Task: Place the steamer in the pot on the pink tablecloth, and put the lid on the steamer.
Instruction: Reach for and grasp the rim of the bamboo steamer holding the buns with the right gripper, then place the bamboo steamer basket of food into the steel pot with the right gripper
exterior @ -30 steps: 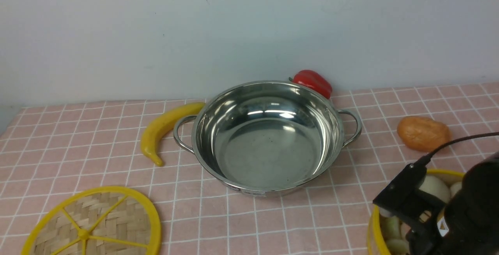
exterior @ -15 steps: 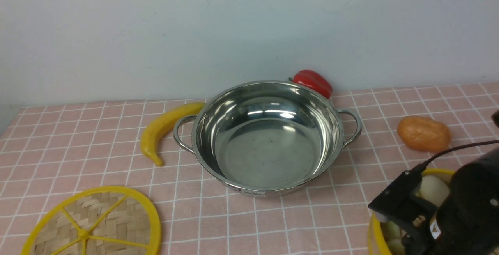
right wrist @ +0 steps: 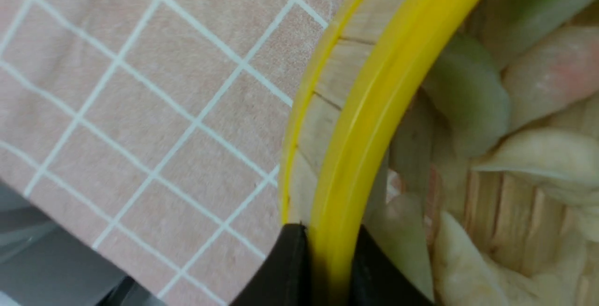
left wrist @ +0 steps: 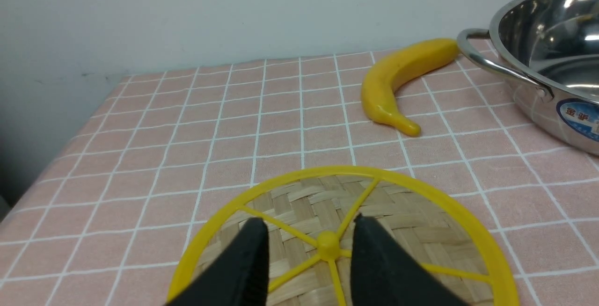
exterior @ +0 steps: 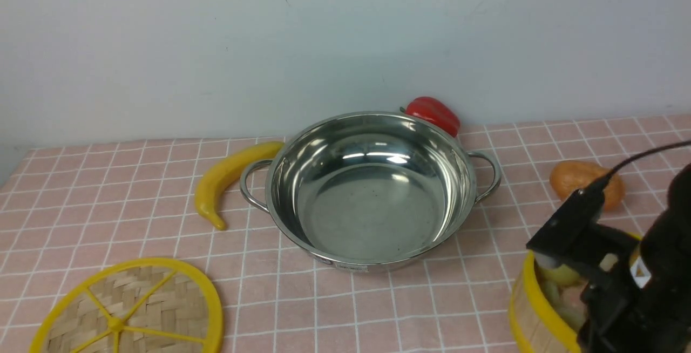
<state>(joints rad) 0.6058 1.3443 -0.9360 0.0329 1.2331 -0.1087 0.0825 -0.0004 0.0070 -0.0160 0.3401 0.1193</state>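
The steamer [exterior: 532, 315], a yellow-rimmed bamboo basket with toy dumplings [right wrist: 468, 100] inside, sits at the front right of the pink tablecloth [exterior: 108, 202] and looks tilted, its side wall showing. My right gripper [right wrist: 327, 250] is shut on the steamer's rim [right wrist: 374, 109], one finger outside the wall and one inside. The shiny pot [exterior: 372, 191] stands empty in the middle. The lid [exterior: 129, 310] lies flat at the front left. My left gripper [left wrist: 311, 226] hangs part open in front of the lid [left wrist: 412, 222], well above the table.
A yellow banana [exterior: 227, 180] lies against the pot's left handle. A red pepper [exterior: 434, 113] sits behind the pot by the wall. An orange lump [exterior: 572, 177] lies right of the pot, behind my right arm. The cloth's left edge [left wrist: 70, 133] drops off.
My right gripper has shut on the steamer's rim and the arm has risen, tipping the steamer up so its side wall shows. The left gripper and lid have not moved.
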